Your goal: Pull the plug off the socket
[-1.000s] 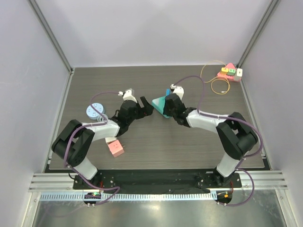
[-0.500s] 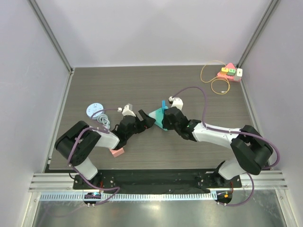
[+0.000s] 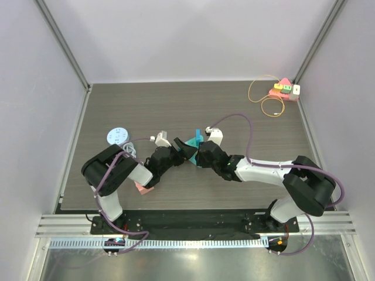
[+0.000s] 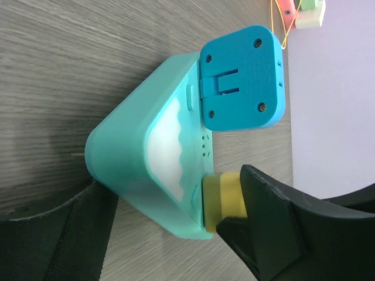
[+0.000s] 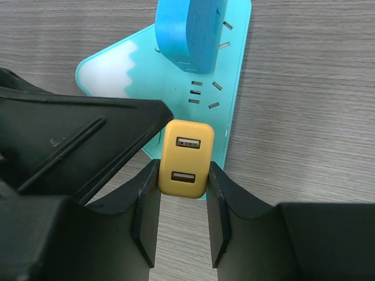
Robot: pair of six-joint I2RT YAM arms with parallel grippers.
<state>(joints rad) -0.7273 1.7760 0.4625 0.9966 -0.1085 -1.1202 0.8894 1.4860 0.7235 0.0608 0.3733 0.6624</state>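
The yellow plug (image 5: 186, 158) is seated in the face of the teal socket (image 5: 231, 58), which lies flat on the table (image 5: 304, 88). The right jaws are closed on the plug, one pad (image 5: 146, 199) against each long side. Only the half of the plug nearer the wrist sits between them, and the rest stands out past the tips. Beyond the tips, further along the same face, a blue plug (image 5: 190, 29) is also plugged in.

The left jaws stand wide apart, astride the socket's corner (image 4: 135, 158). One finger (image 4: 53, 234) lies at the socket's flank and the other comes in just beside the yellow plug (image 4: 222, 199). They do not look clamped on the socket.

The plug looks like a small, rigid, light plastic block with smooth rounded sides, so the pads are likely to slide on it. Probably only the friction of its prongs resists the pull. The socket looks like hollow plastic and light too, so it would likely lift or skate along with the plug unless the left jaws pin it. The flat long sides are the best place to hold, as deep between the pads as possible. The pull should run straight along the prongs, without rocking.
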